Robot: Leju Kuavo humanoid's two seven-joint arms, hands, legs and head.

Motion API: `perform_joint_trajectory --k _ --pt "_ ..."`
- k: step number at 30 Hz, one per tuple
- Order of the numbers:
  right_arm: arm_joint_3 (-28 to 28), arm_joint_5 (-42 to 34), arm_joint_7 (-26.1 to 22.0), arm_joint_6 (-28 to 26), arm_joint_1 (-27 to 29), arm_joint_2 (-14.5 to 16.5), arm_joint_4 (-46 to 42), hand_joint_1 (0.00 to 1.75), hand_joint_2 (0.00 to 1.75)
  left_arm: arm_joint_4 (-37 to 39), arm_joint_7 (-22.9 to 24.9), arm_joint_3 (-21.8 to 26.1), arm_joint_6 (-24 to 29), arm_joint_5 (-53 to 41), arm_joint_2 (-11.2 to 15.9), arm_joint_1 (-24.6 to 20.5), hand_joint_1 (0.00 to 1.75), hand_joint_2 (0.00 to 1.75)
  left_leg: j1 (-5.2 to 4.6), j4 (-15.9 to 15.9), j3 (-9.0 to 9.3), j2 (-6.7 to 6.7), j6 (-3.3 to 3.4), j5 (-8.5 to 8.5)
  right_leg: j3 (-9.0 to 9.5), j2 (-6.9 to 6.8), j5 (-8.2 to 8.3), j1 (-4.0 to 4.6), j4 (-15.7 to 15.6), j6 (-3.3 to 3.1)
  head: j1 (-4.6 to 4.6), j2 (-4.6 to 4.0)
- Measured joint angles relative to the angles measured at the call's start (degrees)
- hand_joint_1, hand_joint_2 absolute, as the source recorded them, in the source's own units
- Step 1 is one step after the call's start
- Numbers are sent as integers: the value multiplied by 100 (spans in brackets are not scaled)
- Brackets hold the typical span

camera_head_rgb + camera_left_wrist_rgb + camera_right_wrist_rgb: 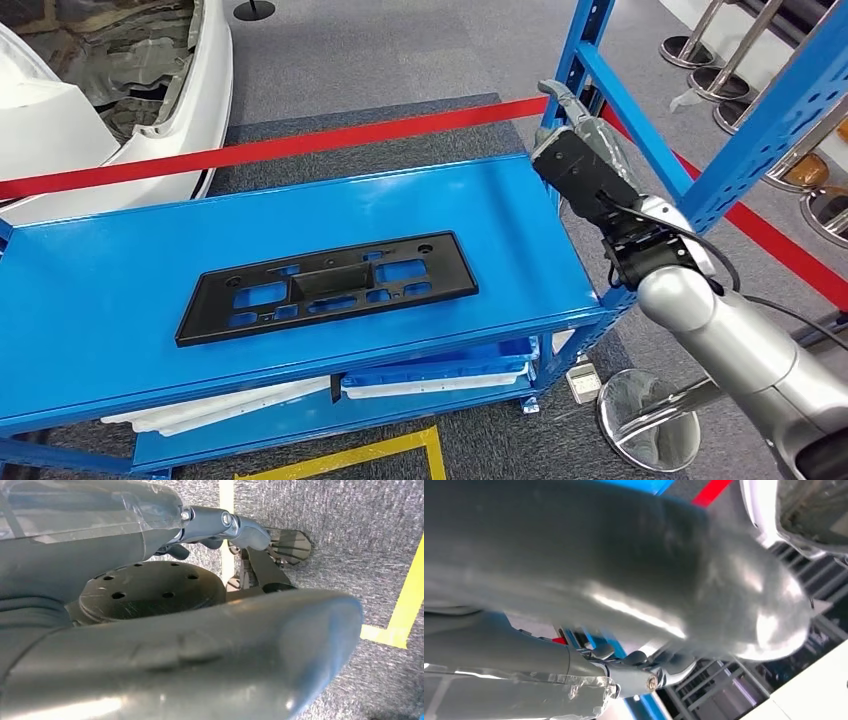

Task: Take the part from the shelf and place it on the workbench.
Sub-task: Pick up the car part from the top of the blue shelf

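Grey carpet (400, 60) covers the floor, marked with yellow tape (360, 455). A red barrier ribbon (270, 148) stretches behind the blue shelving frame (770, 120), with a white car body (60, 110) and chrome stanchion bases (690, 50) beyond.

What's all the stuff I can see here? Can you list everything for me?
Black part: one, black, flat on the blue shelf's top board.
Blue shelf: one, blue, centre, with blue uprights at right.
White sheets: several, white, on the lower board.
Red tape barrier: one, red, behind the shelf.
White car body: one, white, upper left.
Yellow floor line: one, yellow, on grey carpet below the shelf.
Chrome post bases: several, silver, right side.
Right hand: one, grey, raised by the shelf's right end, holding nothing.
Left hand: one, grey, hanging above the carpet.
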Motion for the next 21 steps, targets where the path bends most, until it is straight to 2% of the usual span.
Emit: perform_joint_trajectory --k 1,2,3,4,6,7,8,9,11,13,15,17,18,19,20,21 --pt "64 -56 31 143 -36 3 52 0 175 0 22 -1 -2 0 0 0 0 0 14 -14 13 3 0 0 -202 -1 -138 -21 359 34 15 0" --pt "136 -122 44 272 -52 12 111 0 175 0 44 -2 -5 -1 -1 0 0 0 28 -9 16 4 -9 -9 -391 -2 -222 -46 671 68 21 0" --pt "214 -170 49 379 -60 30 176 0 175 0 67 -2 -8 -1 -1 1 0 0 48 4 18 1 -27 -25 -506 -3 -203 -75 821 102 25 0" --pt "301 -191 48 466 -81 61 252 0 175 -1 90 -3 -10 -1 -1 2 0 0 74 29 20 -8 -58 -50 -514 -5 -65 -110 751 140 31 0" --pt "478 -172 30 613 -168 152 423 0 175 -2 133 -4 -8 3 -1 -3 0 0 134 129 20 -26 -151 -138 -254 -12 361 -180 93 232 41 0" --pt "576 -146 17 682 -227 213 524 0 175 -4 154 -5 -2 8 4 -13 0 0 144 197 5 -34 -210 -190 -122 -3 492 -191 -220 264 61 0" --pt "672 -118 6 743 -274 274 620 0 175 -5 173 -6 4 12 9 -24 0 0 144 252 -19 -44 -259 -232 -43 8 535 -194 -405 252 76 0" --pt "766 -95 -4 801 -310 336 715 0 175 -5 192 -8 11 17 14 -33 0 0 137 283 -41 -52 -297 -255 -31 21 494 -182 -442 217 70 0" --pt "968 -56 -15 944 -399 486 915 0 175 -7 239 -15 27 32 19 -39 0 0 133 293 -52 -67 -345 -269 -53 30 453 -165 -405 79 30 0" --pt "1162 -27 -25 1124 -529 659 1127 0 175 -7 294 -25 52 51 19 -48 0 0 142 422 -74 -41 -385 -353 -40 14 430 -158 -395 -16 -27 0" --pt "1342 -21 -31 1330 -655 829 1342 0 175 -10 343 -37 87 63 19 -65 0 0 124 981 -342 5 -400 -610 -14 -15 408 -144 -399 -78 -74 0" --pt "1521 -28 -34 1521 -738 982 1558 0 175 -15 382 -48 116 70 19 -69 0 0 93 1721 -781 27 -381 -850 3 -37 384 -105 -398 -113 -101 0" --pt "1621 -35 -37 1602 -774 1066 1680 0 175 -18 402 -52 126 74 19 -63 0 0 77 1928 -937 29 -356 -848 14 -43 372 -80 -398 -132 -107 0" --pt "1724 -47 -42 1670 -818 1154 1807 0 175 -21 418 -57 134 81 19 -56 0 0 60 1945 -1007 29 -320 -748 30 -44 358 -54 -397 -150 -109 0" --pt "1838 -65 -51 1740 -877 1251 1946 0 175 -26 431 -63 141 93 19 -51 0 0 36 1760 -981 29 -270 -550 53 -41 341 -29 -397 -168 -110 0" --pt "1949 -90 -65 1809 -947 1344 2082 0 175 -32 438 -72 154 106 19 -48 0 0 6 1398 -870 29 -207 -296 82 -37 321 -10 -397 -179 -110 0"
